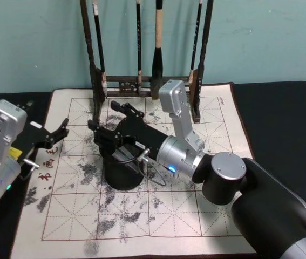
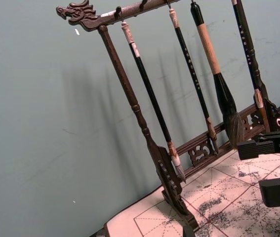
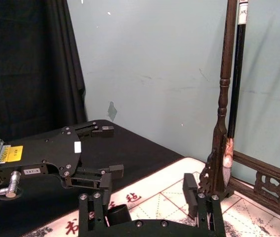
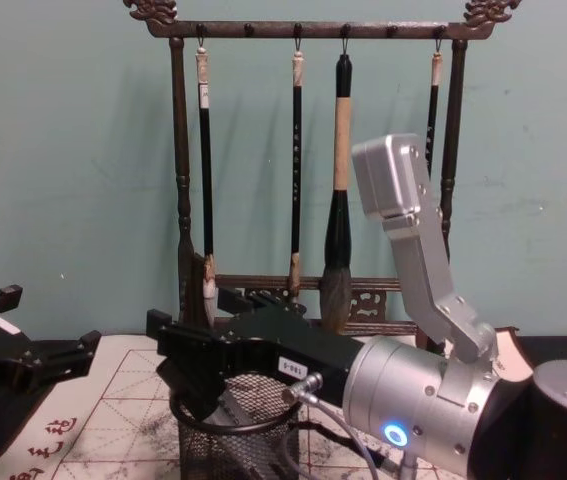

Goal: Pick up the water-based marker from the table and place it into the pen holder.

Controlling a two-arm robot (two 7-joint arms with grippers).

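1. Head view, centre of the frame: the right end effector (image 1: 112, 121) hangs directly over the pen holder (image 1: 121, 174), its fingers spread apart with nothing visible between them. That fits a release above the cup, though I cannot make out the marker, inside the cup or elsewhere.
2. Chest view, lower middle: the pen holder's wire-mesh wall (image 4: 253, 440) sits right beneath the right end effector (image 4: 188, 350), whose body partly hides the opening.
3. At the left of the head view, the left end effector (image 1: 55, 135) waits open and empty, off to the side of the cup.
4. The brush rack (image 1: 144, 81) stands at the upper centre, close behind the cup on the ink-stained practice mat (image 1: 77, 216), so any lift should avoid the hanging brushes (image 4: 341, 180).
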